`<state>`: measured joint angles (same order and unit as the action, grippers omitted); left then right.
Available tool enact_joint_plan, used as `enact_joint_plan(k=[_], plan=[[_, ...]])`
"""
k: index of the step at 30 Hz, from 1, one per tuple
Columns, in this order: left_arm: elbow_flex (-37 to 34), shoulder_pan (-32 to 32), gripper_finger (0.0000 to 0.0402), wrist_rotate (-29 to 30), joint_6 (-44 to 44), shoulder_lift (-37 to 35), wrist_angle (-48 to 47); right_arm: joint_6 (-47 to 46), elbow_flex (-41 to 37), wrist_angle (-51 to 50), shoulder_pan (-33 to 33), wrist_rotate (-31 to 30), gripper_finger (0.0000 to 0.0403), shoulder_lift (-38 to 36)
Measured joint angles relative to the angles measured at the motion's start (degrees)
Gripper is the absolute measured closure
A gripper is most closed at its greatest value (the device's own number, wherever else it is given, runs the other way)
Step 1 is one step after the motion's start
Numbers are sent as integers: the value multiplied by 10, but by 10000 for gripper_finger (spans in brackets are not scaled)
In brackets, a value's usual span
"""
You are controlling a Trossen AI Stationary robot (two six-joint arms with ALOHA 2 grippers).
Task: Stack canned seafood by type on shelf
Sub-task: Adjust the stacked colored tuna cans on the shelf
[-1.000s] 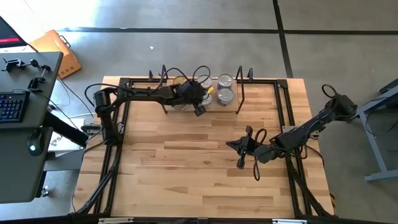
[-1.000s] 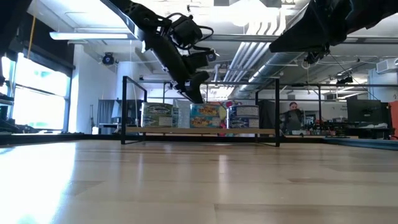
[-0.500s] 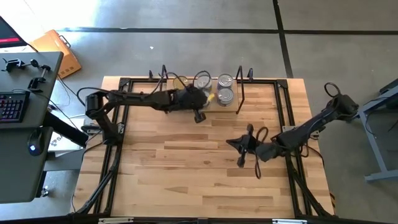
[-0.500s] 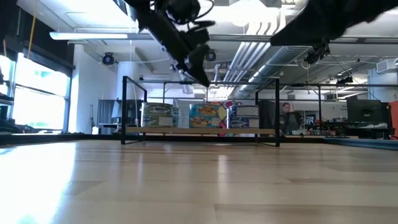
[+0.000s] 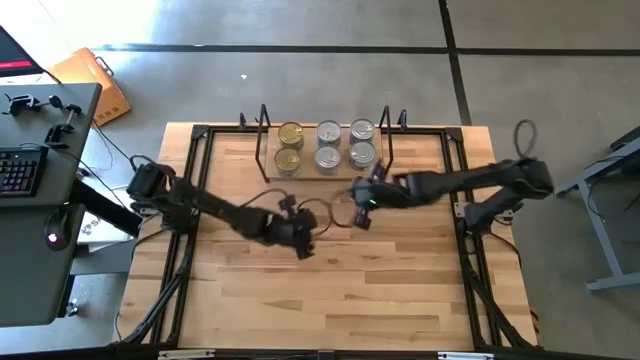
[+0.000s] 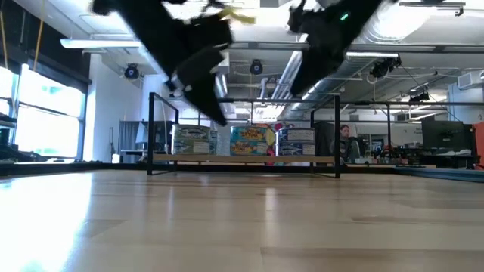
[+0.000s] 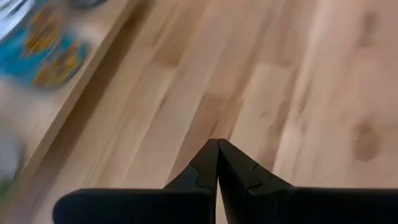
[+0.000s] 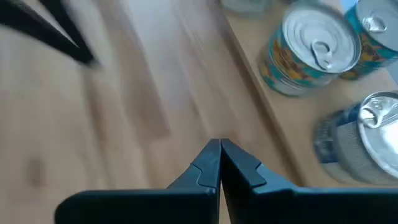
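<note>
Gripper (image 8: 219, 144) shut, tins (image 8: 309, 50) in every cam

text: none legible | tin labels (image 8: 292, 59): colourful print, too blurred to read

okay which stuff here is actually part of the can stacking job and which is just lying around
Part of the job:
- small round metal seafood tins, silver and gold tops
- low light-wood shelf in black wire frame

Just lying about:
- orange case on the floor
- black keyboard on the side desk
</note>
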<state>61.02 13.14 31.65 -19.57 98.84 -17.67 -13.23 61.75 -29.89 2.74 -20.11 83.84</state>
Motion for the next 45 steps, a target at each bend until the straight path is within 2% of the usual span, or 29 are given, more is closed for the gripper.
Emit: enact_joint_plan(k=[3, 7, 10, 15, 19, 25, 33, 38, 41, 45], plan=[[-34, 41, 402, 75, -85, -14, -11, 51, 72, -70, -41, 6, 403, 61], [-76, 93, 401, 104, -183, -54, -35, 91, 153, -139, -101, 6, 403, 126], [-107, 132, 401, 146, -240, -94, -50, 107, 197, -144, -147, 6, 403, 161], [-158, 191, 401, 228, -321, -143, -47, 94, 236, -172, -213, 6, 403, 201], [-186, 222, 401, 254, -373, -153, -47, 77, 240, -207, -247, 6, 403, 204], [-205, 234, 401, 280, -413, -150, -48, 72, 240, -252, -256, 37, 403, 204], [-208, 233, 401, 295, -408, -150, -45, 90, 240, -294, -236, 71, 403, 204], [-208, 233, 401, 297, -408, -150, -45, 92, 241, -344, -231, 35, 403, 204], [-208, 233, 401, 297, -408, -150, -45, 89, 241, -352, -234, -9, 403, 204], [-208, 233, 401, 297, -408, -150, -45, 88, 241, -354, -234, -36, 403, 204]])
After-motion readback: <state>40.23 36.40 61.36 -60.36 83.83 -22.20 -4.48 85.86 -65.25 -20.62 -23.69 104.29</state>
